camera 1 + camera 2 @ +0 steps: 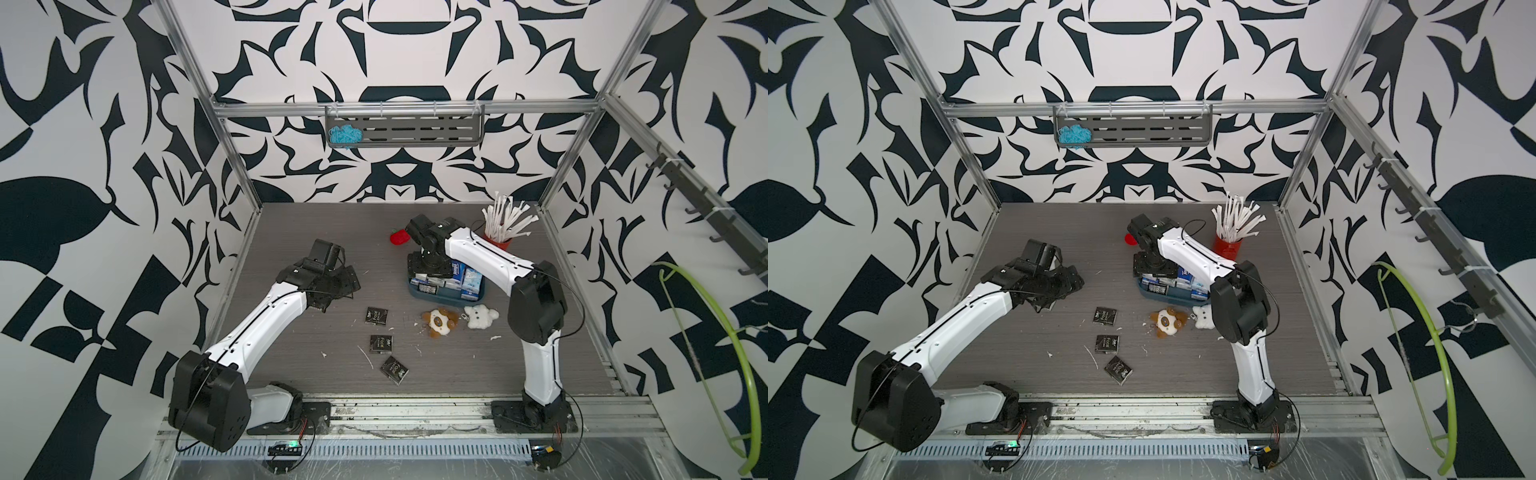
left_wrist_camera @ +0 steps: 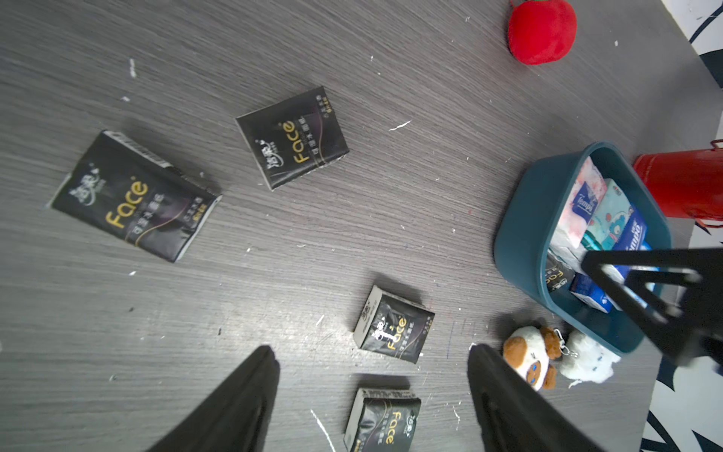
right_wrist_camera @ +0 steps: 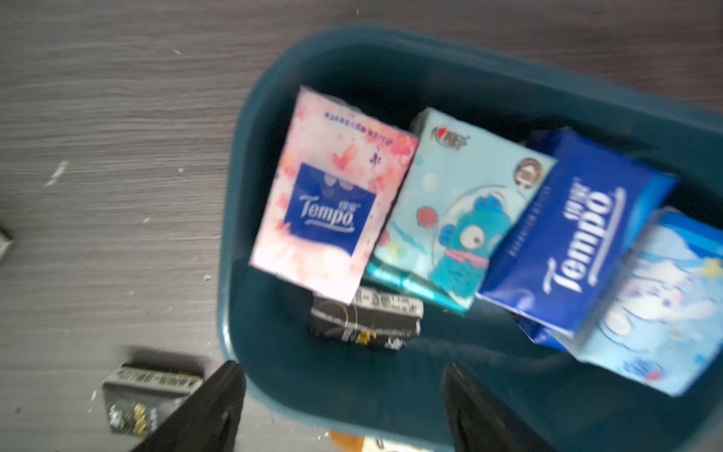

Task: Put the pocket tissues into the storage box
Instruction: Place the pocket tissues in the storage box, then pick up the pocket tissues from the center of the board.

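The dark teal storage box (image 1: 432, 294) sits right of the table's middle and holds several pocket tissues: a pink pack (image 3: 332, 195), a light teal one (image 3: 450, 211), a dark blue one (image 3: 575, 235), a pale blue one (image 3: 665, 305) and a black one (image 3: 365, 319). My right gripper (image 3: 344, 391) hangs open over the box's near-left corner with nothing between its fingers. Black packs lie loose on the table (image 1: 376, 315) (image 1: 381, 344) (image 1: 395, 369). My left gripper (image 2: 371, 352) is open above the table to their left, holding nothing.
A red cup of white sticks (image 1: 498, 239) stands by the back right corner of the box, and a red plush (image 1: 400, 237) lies at its back left. A brown-and-white plush (image 1: 439, 322) and a white plush (image 1: 480, 316) lie just in front of the box. Metal frame posts edge the table.
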`<state>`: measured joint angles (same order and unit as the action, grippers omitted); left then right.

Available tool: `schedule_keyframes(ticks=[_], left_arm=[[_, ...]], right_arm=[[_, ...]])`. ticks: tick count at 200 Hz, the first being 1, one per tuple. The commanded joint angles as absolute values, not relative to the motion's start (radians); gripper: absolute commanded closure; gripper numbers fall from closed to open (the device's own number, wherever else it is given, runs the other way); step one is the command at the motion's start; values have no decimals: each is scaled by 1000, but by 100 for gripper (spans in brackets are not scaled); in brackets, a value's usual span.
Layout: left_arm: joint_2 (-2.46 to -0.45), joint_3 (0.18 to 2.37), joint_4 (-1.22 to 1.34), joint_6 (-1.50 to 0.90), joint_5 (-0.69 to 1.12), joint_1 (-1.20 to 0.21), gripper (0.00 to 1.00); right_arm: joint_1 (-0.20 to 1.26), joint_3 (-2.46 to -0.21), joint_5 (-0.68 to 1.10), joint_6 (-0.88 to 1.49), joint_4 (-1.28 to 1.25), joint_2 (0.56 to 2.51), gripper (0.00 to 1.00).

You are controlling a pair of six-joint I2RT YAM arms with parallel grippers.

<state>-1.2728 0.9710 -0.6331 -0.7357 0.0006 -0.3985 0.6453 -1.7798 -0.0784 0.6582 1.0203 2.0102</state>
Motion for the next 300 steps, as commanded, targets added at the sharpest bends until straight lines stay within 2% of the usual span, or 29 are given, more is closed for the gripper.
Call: schedule_keyframes(ticks=[1, 54, 103, 164, 218, 251, 300], left_arm=[[-1242, 950, -655, -722, -26, -390, 17], [-1234, 898, -606, -746, 63, -262, 17], [-1190, 815, -581, -788, 167, -104, 17], [-1148, 793, -600, -765, 198, -73, 17], [-1153, 822, -618, -714, 191, -72, 17], [-1148, 840, -641, -679, 178, -73, 17], [-1150, 852, -651, -651, 188, -73, 17]], right_arm=[[707, -1763, -104, 661, 1043, 1934, 16], [923, -1756, -79, 682, 1009, 1944, 14], [1031, -1825, -52, 696, 965, 2068, 7], [1035, -1913, -64, 862, 1014, 2196, 0], [1013, -1913, -81, 1018, 961, 2231, 0], [1000, -1853, -51, 1114, 861, 2239, 5], [997, -1867, -76, 1164, 851, 2271, 12]])
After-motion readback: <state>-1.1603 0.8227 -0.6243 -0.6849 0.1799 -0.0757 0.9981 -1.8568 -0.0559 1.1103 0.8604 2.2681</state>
